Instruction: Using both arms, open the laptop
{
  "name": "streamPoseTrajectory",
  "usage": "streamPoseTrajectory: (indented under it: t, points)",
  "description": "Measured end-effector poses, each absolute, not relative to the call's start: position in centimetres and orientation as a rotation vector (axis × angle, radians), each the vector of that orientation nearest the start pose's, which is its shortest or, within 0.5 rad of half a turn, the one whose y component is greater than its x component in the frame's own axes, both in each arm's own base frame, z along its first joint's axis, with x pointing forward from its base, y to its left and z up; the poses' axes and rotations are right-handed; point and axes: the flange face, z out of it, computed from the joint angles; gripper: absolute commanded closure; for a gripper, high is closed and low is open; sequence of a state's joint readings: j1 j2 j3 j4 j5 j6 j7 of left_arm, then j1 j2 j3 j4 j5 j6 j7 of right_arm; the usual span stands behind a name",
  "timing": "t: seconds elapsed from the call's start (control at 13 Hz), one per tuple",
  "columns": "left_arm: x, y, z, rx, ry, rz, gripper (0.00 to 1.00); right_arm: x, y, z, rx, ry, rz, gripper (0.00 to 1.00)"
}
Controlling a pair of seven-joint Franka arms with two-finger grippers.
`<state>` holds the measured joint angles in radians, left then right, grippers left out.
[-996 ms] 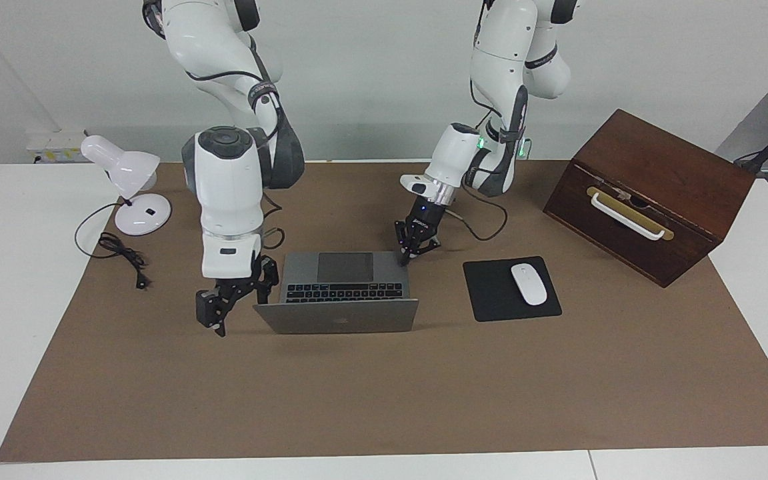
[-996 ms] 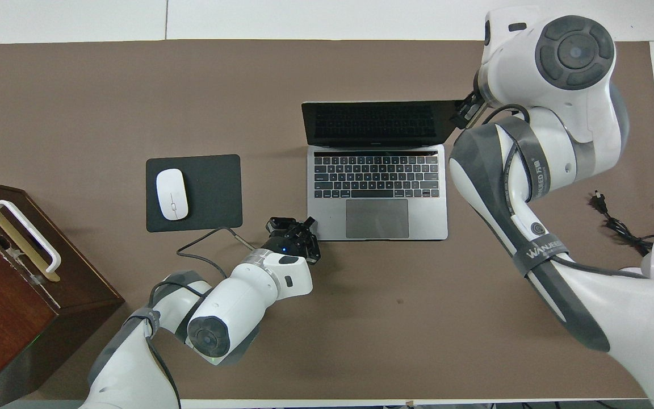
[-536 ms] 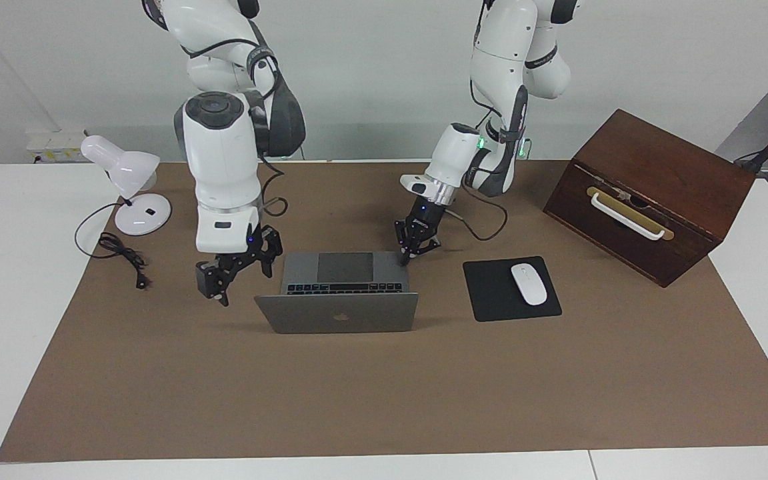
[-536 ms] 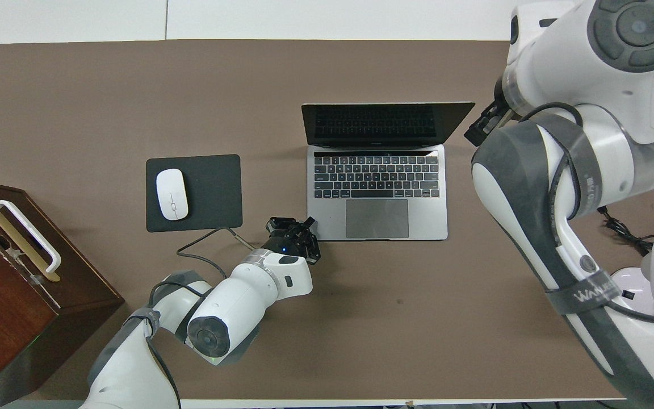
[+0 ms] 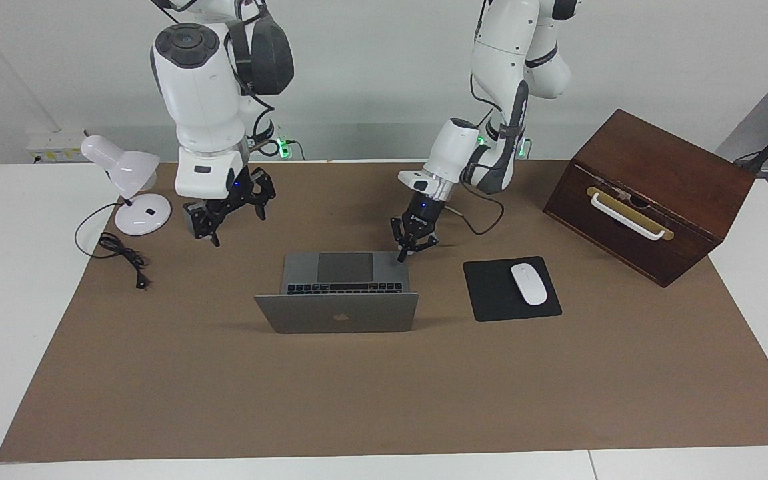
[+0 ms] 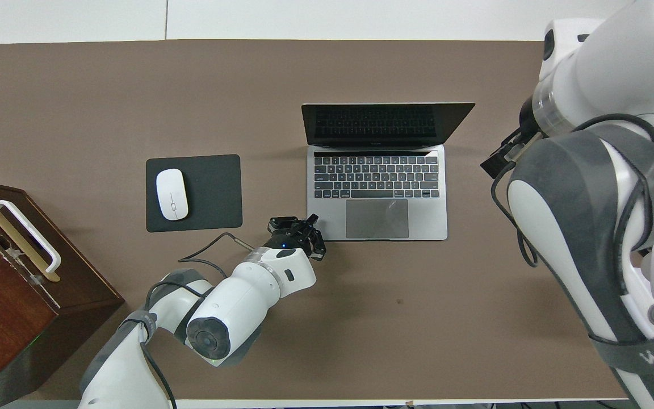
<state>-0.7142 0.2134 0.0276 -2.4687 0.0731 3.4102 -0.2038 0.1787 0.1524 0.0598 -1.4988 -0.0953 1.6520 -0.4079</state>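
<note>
Brown matting covered the middle of the white counter, and the laptop sat at the centre of that matting. Its long axis ran from one arm's end of the counter to the other. The lid stood up along the edge farther from us robots, with the logo facing away, and the trackpad edge lay nearer to us. The keys and trackpad were fully exposed, so I judged the opening itself to be done.

My left claw was down at the laptop's near corner, on the left arm's end of the trackpad edge. It was touching that corner or just beside it. Whether that claw was apart or together, I could not tell. The body of the laptop lay away from it, out toward the lid and toward the right arm's end.

My right claw hung raised and spread apart, holding nothing. It was over bare matting, between the laptop and the white desk lamp, and well clear of the lid.

The left claw was therefore much the nearer of the two. I judged that any next move would be its own: to lift off that corner, up and back toward our end. That way it would not drag the base sideways or push along the long axis.

A black mouse pad with a white mouse lay near, toward the left arm's end. A wooden box stood farther along that same end.
</note>
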Motion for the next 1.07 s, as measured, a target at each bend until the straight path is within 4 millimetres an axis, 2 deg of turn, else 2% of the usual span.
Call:
streamPoseTrajectory:
  t: [0.15,0.46,0.54,0.61,0.69,0.92,1.07]
  points:
    - [40.7,-34.3,32.2,-3.155,0.833,-1.024,1.0,57.1,12.4,59.2,-3.09,-0.915,0.073,0.0]
    - [41.8,-34.8,38.8,-3.152,0.781,-0.777,1.0,53.3,11.7,60.9,-3.148,-0.564,0.21,0.0]
    - [42.2,-35.0,40.5,-3.146,0.772,-0.719,0.94,53.0,11.4,60.9,-3.152,-0.531,0.214,0.0]
    - [42.6,-35.3,42.1,-3.139,0.765,-0.667,0.7,52.9,11.0,60.5,-3.149,-0.506,0.229,0.0]
    - [42.9,-35.5,43.6,-3.133,0.757,-0.624,0.01,53.0,10.2,59.9,-3.141,-0.479,0.243,0.0]
    - [43.0,-34.9,47.0,-3.126,0.728,-0.559,0.0,53.5,6.9,58.3,-3.112,-0.365,0.273,0.0]
    - [42.8,-33.3,48.8,-3.127,0.688,-0.523,0.0,53.7,6.2,57.9,-3.113,-0.34,0.26,0.0]
